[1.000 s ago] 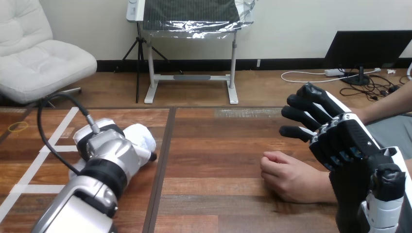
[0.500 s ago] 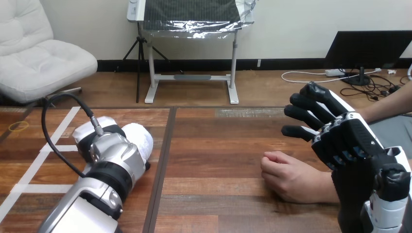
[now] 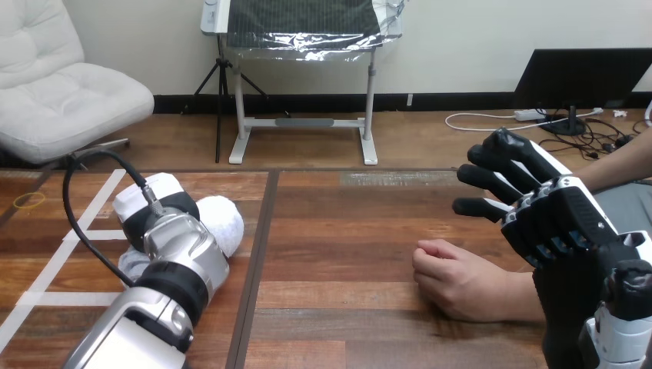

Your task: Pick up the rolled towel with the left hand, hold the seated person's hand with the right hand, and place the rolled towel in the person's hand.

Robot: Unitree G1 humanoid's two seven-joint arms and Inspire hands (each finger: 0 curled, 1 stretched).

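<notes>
The wooden table (image 3: pixel 346 231) runs dark and bare across its middle, with white tape lines (image 3: pixel 54 261) toward its left edge. My left arm (image 3: pixel 158 304) reaches in from the near-left corner. My left hand (image 3: pixel 142 204) lies at the rolled towel (image 3: pixel 224 221), which sits on the left half of the table beside the seam between the boards. The towel looks to be resting on the wood, white and bunched, touching my hand on its right side. My own forearm covers the grasp, so I cannot tell whether that hand has closed on it or only lies against it.

At the right edge my right hand (image 3: pixel 553 219) is raised off the table, its fingers (image 3: pixel 492 181) stretched out, a little apart, and pointing toward the table's middle. It holds nothing. The person's hand (image 3: pixel 457 280) rests on the wood near the near-right edge, loosely curled, knuckles toward the centre. My right hand stands above and just beside its wrist, not wrapped round it.

By my reckoning the task is in its early part. The pick-up is at best begun, since the towel is not lifted. The person's hand is not yet held, and it would need to open before it could take anything. The carry across the table and the handover are both left to do.
</notes>
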